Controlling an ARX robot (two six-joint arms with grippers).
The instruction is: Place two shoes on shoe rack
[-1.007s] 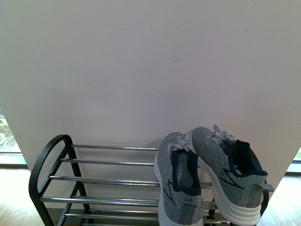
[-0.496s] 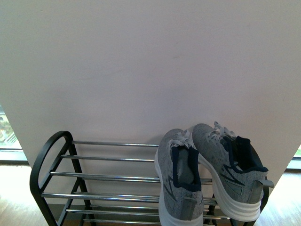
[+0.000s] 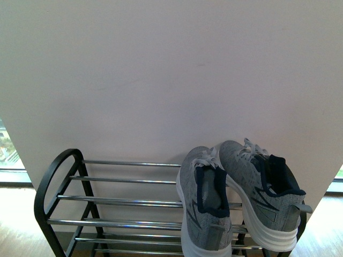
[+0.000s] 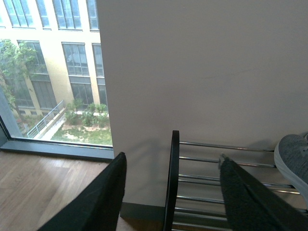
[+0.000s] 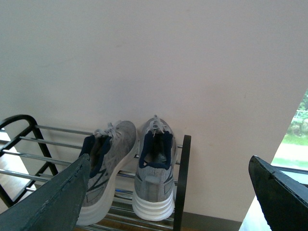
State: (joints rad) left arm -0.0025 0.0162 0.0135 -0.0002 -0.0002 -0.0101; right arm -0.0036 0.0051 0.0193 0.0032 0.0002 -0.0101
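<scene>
Front view: I see the near shoe (image 3: 206, 211) and the far shoe (image 3: 262, 198) side by side on the shoe rack's (image 3: 53, 171) top shelf, at five o'clock, heels toward me. Left wrist view: my left gripper (image 4: 171, 157) hangs spread, empty. Right wrist view: my right gripper (image 5: 169, 160) gapes wide, empty, facing both shoes.

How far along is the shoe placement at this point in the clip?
It looks finished. The left-hand sneaker and right-hand sneaker both rest side by side on the top shelf of the shoe rack, at its right end. Nothing is in hand: the left gripper and right gripper are open and empty. Nothing seems left, except perhaps drawing the arms back.
</scene>
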